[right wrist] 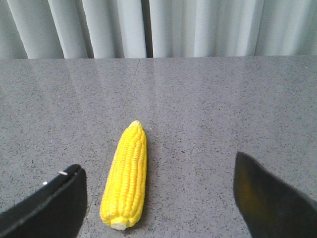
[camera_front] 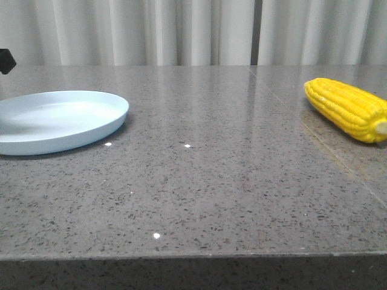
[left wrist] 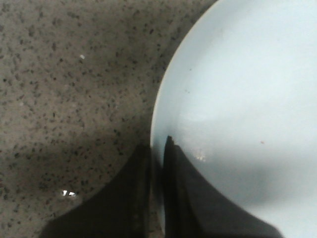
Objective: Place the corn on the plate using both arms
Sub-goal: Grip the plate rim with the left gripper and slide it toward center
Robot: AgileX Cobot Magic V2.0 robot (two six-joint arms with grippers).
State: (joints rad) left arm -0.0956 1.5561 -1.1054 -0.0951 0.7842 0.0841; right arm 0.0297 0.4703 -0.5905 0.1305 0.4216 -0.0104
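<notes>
Right end effector (right wrist: 158, 198) spread wide, corn (right wrist: 126, 175) on table beyond fingers

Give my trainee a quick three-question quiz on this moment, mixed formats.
1. True or false: the bright yellow corn cob already lies on the round pale blue plate.
2. Multiple choice: the left tool is (A) wide open above bare table, (B) closed on the plate's rim, (C) holding the corn.
3. Fill in: the right tool is ____, with the corn on the table beyond its fingers, untouched.

Key: 1 false; 2 B; 3 open.
</notes>
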